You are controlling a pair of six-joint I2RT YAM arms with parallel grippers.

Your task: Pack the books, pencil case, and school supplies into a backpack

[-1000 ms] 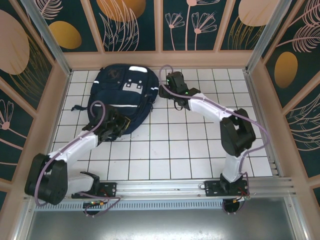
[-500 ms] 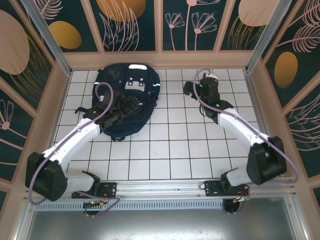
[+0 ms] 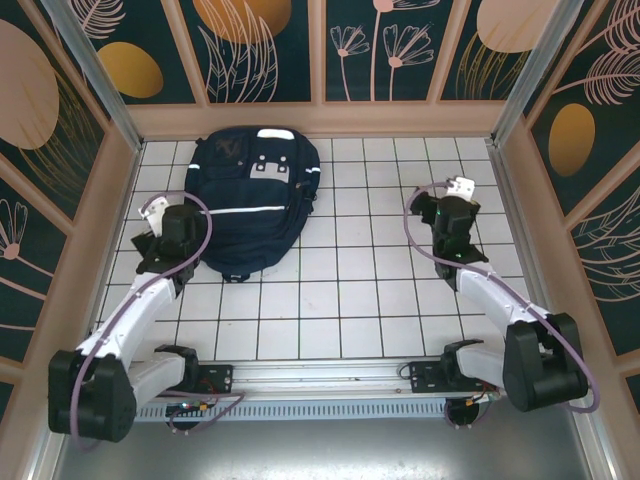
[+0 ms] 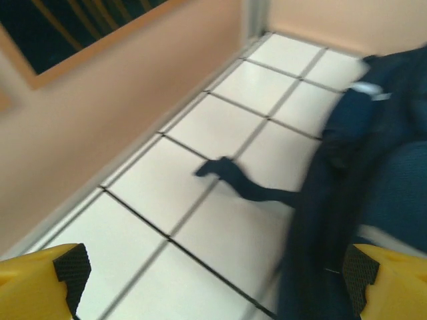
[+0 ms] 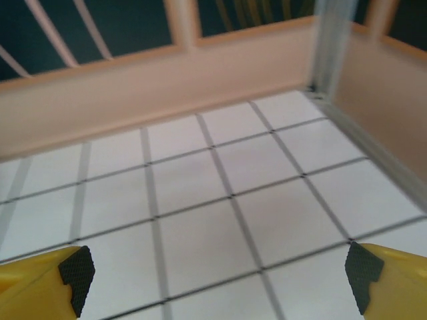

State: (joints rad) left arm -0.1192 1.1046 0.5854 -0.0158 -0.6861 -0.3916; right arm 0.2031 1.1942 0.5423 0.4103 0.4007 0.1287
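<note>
Peach-toned timber walls point(image 3: 120, 160) with dark teal flower panels close in the white tiled bench point(image 3: 360, 290); at the far left, the left hand point(image 3: 160, 222) hangs over the tiles near the left wall, just beside the lower left edge of the backpack point(image 3: 250, 195), its jaws spread wide with nothing between them; seen from the left wrist, the left hand point(image 4: 213, 277) shows two yellow fingers with black pads point(image 4: 70, 267) at the bottom corners and bare tiles in the gap, while a dark strap point(image 4: 233, 183) trails from the backpack point(image 4: 380, 193) across a tile toward the wall; the backpack itself lies flat on the far left-centre of the bench, close to the back wall, navy fabric uppermost with a white reflective stripe point(image 3: 250, 210) running across its middle; whether its zip stands open I cannot tell; bare tiles stretch to the right of it; the right hand point(image 3: 455, 200) hangs over the right part of the bench, well apart from the backpack, its jaws likewise wide and holding nothing; from the right wrist, the right hand point(image 5: 220, 273) frames bare tiles, the back wall and a grey metal post point(image 5: 327, 47) in the right corner.
</note>
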